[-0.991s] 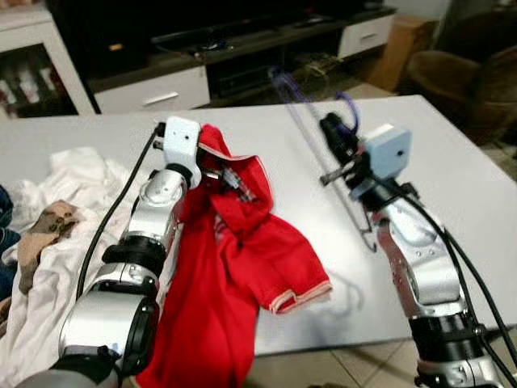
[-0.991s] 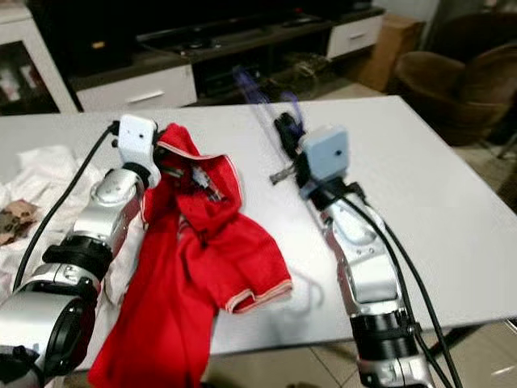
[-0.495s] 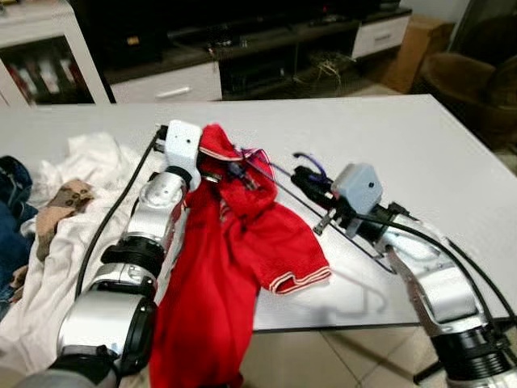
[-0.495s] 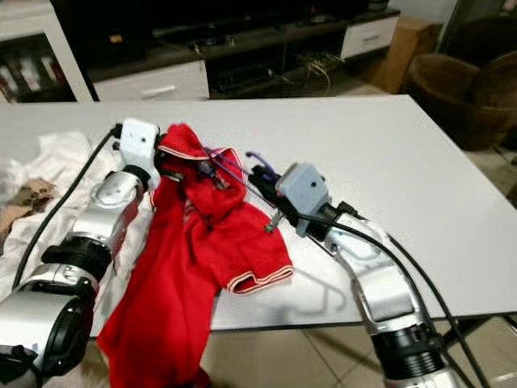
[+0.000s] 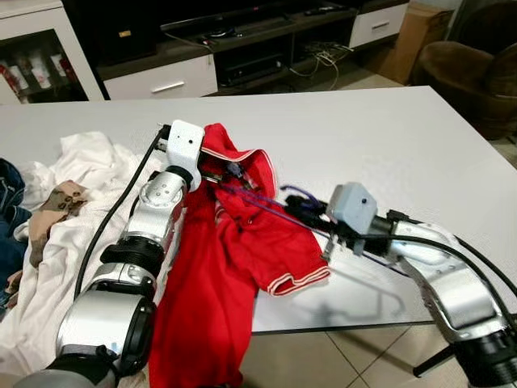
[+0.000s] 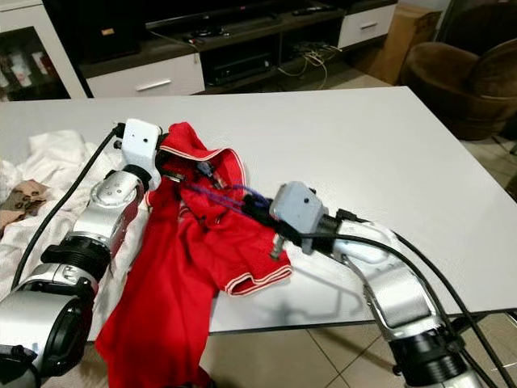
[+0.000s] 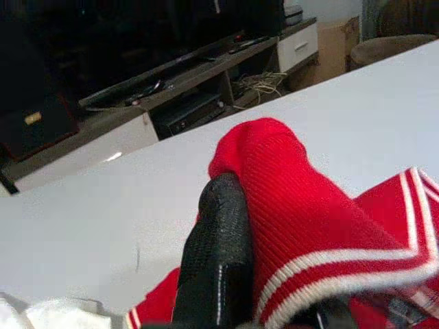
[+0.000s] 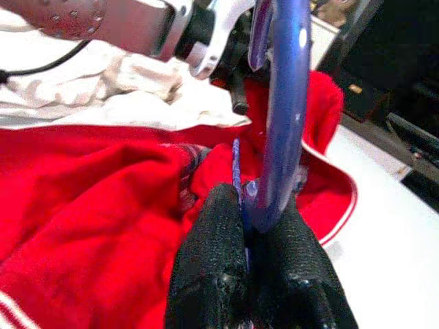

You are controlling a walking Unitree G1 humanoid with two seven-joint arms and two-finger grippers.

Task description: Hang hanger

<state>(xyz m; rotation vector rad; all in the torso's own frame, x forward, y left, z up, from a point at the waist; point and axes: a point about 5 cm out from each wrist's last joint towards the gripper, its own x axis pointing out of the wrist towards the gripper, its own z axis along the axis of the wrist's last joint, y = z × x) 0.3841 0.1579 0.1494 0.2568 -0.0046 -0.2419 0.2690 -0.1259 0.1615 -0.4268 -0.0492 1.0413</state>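
Observation:
A red polo shirt point(image 5: 242, 246) with white-striped trim hangs over the front edge of the white table point(image 5: 388, 137). My left gripper point(image 5: 220, 173) is shut on its collar point(image 7: 295, 205), holding the neck opening up; one black finger point(image 7: 216, 253) presses against the ribbed fabric. My right gripper point(image 5: 297, 204) is shut on a purple hanger point(image 8: 285, 103), lying low over the table just right of the shirt. One thin arm of the hanger point(image 5: 254, 202) reaches leftward into the open collar. The hanger's far end is in view against the red cloth.
A heap of white and patterned clothes point(image 5: 56, 202) lies on the table's left part, with a dark blue garment point(image 5: 6, 190) at the edge. Behind the table stand a low TV cabinet point(image 5: 170, 81) and a brown armchair point(image 5: 477, 61).
My right arm has swung the hanger from upright above the table down and to the left, and its arm now pokes into the collar. The left gripper has kept hold of the collar.

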